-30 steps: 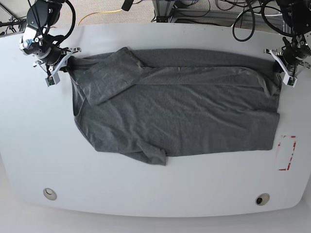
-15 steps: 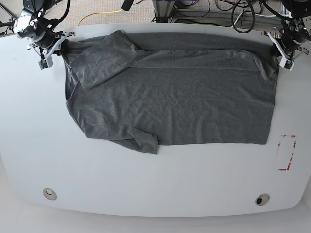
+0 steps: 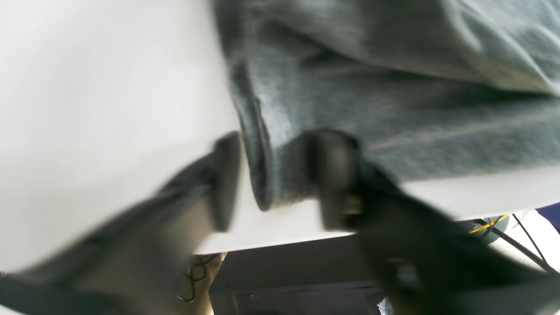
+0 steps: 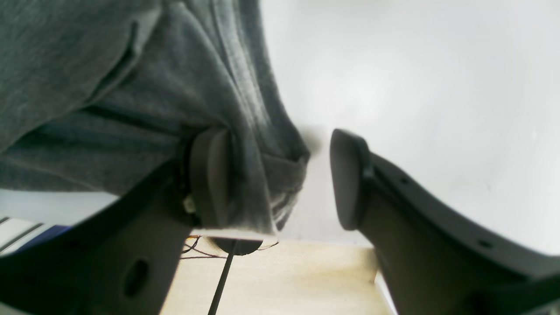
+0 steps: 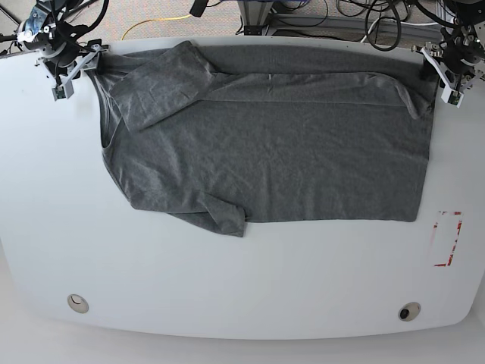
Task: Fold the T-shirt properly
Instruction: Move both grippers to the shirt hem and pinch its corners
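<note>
A dark heather-grey T-shirt [image 5: 265, 144] lies spread flat across the far half of a white table [image 5: 242, 288], its long edge running along the table's far rim. One short sleeve [image 5: 155, 87] is folded inward over the body near the far corner on the base view's left; the other sleeve [image 5: 220, 216] pokes out at the near edge. The cloth is softly wrinkled, with a long crease line along the far side.

The right gripper [image 5: 72, 68] sits at the shirt's far corner on the base view's left. Its wrist view shows the jaws parted: one pad [image 4: 210, 175] touches a bunched fold of cloth, the other pad [image 4: 348, 175] stands clear of it over bare table.

The left gripper [image 5: 443, 76] sits at the opposite far corner. Its wrist view is blurred, yet the jaws stand apart with the hem [image 3: 258, 175] between them, one pad [image 3: 332, 175] against the cloth, the other apart from it.

A red-edged marking [image 5: 447, 239] lies on the table beyond the shirt's end.
</note>
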{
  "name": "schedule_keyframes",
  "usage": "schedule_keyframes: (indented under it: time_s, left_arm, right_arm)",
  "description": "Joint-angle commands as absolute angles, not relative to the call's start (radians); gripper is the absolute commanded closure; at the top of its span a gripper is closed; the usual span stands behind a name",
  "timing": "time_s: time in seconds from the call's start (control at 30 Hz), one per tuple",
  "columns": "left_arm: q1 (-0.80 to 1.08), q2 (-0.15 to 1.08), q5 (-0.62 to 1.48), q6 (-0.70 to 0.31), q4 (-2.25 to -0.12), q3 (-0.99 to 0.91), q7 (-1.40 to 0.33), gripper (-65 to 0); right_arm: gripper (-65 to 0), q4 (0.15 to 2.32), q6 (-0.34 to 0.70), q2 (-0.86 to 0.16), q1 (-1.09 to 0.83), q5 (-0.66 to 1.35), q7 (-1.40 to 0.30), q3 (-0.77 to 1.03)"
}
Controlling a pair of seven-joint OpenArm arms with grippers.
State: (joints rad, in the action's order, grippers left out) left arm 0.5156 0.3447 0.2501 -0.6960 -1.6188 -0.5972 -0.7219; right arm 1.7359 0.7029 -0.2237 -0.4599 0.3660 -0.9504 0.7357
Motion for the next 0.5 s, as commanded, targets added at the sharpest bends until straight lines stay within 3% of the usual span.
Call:
schedule_keyframes:
  time_s: [0.0, 0.23, 0.47]
  left_arm:
    - [0.529, 0.354, 0.223, -0.698, -1.649, -0.602, -0.763, -36.0]
    - [0.519, 0.321, 0.219, -0.698, -1.88, -0.679, -0.955, -34.9]
    - [0.455, 0.318, 0.22, -0.698, -1.986, -0.69, -1.033, -34.6]
  right_arm:
    - [-35.0, 1.794, 0.698, -0.236, -0.458, 0.392, -0.937, 0.757]
    - [-35.2, 1.908, 0.698, -0.232, -0.435, 0.403, -1.013, 0.799]
    - [-35.2, 1.946, 0.698, -0.24, -0.364, 0.447, -1.043, 0.794]
